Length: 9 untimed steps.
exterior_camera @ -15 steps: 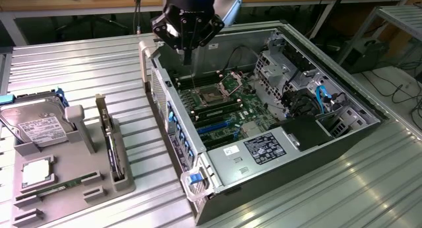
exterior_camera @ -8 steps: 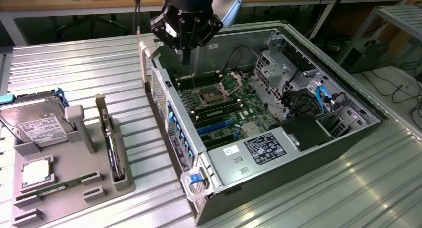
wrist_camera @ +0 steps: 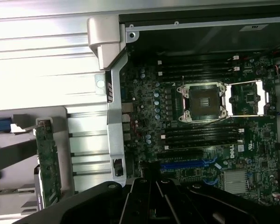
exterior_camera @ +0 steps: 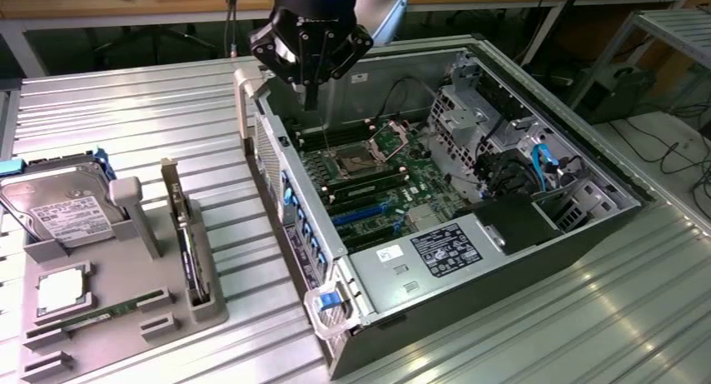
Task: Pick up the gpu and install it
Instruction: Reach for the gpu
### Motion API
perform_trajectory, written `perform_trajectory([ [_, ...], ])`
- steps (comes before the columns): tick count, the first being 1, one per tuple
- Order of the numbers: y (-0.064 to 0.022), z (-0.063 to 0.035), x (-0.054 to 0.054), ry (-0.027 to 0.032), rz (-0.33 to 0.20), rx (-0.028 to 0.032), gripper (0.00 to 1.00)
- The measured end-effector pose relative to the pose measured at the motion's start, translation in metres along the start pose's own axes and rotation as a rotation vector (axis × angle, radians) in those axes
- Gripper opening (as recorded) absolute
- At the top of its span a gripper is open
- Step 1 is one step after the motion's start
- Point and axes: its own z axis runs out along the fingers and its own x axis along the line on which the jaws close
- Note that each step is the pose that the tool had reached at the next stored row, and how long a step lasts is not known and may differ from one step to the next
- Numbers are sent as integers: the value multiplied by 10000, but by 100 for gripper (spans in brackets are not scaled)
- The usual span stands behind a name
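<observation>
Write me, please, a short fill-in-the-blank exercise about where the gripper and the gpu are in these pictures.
1. The gripper hangs over the open ___ case.
2. The gpu stands on edge in the grey holder on the exterior view's ___.
3. The gpu's circuit board is ___ in colour.
4. The hard drive beside it carries a ___ label.

Missing words: computer; left; green; white.

The motherboard [wrist_camera: 252, 140] carries a white "DELL" mark [wrist_camera: 231, 150] near its blue slots [wrist_camera: 186, 164]. The white label [exterior_camera: 69, 213] on the hard drive, the black sticker [exterior_camera: 444, 251] inside the computer case [exterior_camera: 500, 301] and the small white sticker [exterior_camera: 389, 253] beside it bear print too small to read.
</observation>
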Motion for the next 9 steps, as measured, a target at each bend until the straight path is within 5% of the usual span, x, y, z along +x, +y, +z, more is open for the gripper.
perform_trajectory([
  [9, -2, -1, 31, 6, 0, 1, 11],
])
